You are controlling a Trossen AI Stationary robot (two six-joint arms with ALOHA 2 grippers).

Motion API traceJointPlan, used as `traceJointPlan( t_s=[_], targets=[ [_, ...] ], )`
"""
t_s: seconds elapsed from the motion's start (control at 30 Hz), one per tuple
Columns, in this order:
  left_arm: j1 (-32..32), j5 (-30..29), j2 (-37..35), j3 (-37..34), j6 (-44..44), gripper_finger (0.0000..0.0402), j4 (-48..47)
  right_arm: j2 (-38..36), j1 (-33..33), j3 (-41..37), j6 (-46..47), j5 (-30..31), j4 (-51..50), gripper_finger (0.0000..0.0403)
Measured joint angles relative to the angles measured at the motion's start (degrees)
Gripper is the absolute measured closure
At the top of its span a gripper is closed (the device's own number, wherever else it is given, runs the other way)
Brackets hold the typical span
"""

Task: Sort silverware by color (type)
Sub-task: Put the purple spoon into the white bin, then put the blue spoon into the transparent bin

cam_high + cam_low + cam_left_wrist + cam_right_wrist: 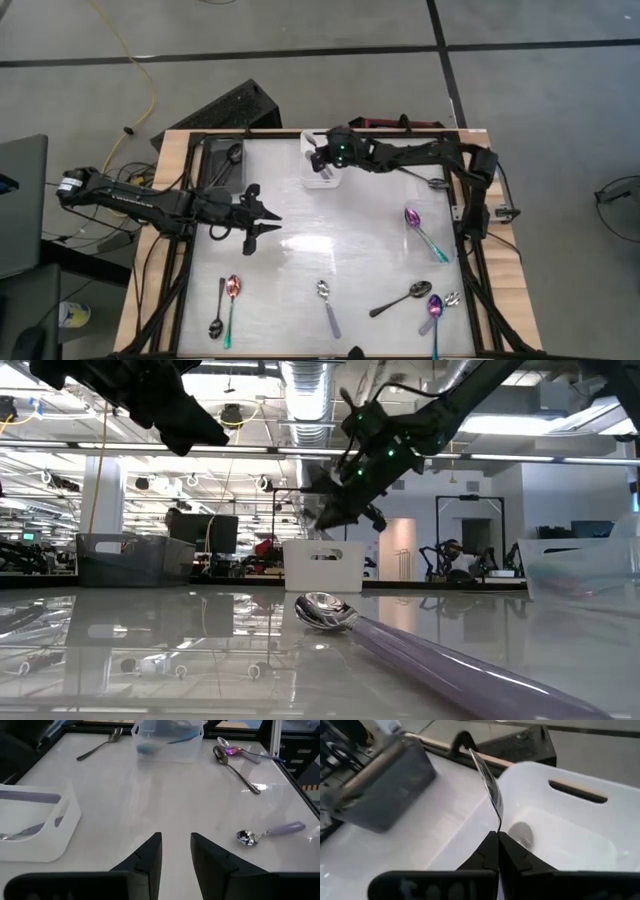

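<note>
My right gripper (318, 156) hangs over the white bin (312, 182) at the table's far middle, shut on a shiny silver spoon (488, 772). The spoon's bowl sticks out ahead of the fingertips, above the bin's rim (520, 770). My left gripper (264, 217) hovers open over the table's left middle, nothing between its fingers (150, 857). A black spoon (233, 158) lies in the dark bin (222, 150) at the far left. Several more spoons, silver, black and rainbow, lie flat on the table's near half. My right gripper pinches the silver spoon's thin stem (499, 825) just behind the bowl between its two fingers (487, 851). The rest of the handle is hidden between them. The fingers slant downward. The spoon is lifted clear over the white bin, bowl pointing away from the gripper, seen edge-on.
A clear bin (167, 742) holding a rainbow spoon stands at the right side. Loose on the table are a silver spoon (327, 300), a black spoon (400, 298), rainbow spoons (425, 231) (232, 300) (435, 312), a black spoon (218, 316) and a silver spoon (436, 184).
</note>
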Motion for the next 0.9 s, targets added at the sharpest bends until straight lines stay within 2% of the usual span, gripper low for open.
traceJointPlan(
  t_s=[0.13,0.27,0.63,0.73,0.9],
  targets=[
    [-0.1,-0.4,0.0,0.0,0.8,0.0314,-0.7,0.4,0.0,0.0,-0.8,0.3,-0.6,0.0377],
    [-0.1,-0.5,0.0,0.0,1.7,0.0314,-0.6,0.2,-0.2,0.0,-0.5,1.8,-0.7,0.0356],
    [-0.1,-0.5,0.0,0.0,1.7,0.0314,-0.9,-0.5,-2.2,0.0,0.9,1.6,-0.9,0.0248],
    [-0.1,-0.5,0.0,0.0,1.8,0.0314,-0.9,-2.5,-3.4,0.0,-1.5,-4.9,-1.6,0.0221],
    [-0.1,-0.5,0.0,0.0,1.8,0.0314,-1.2,-10.3,-4.7,0.0,-3.1,-22.3,-8.7,0.0197]
  ],
)
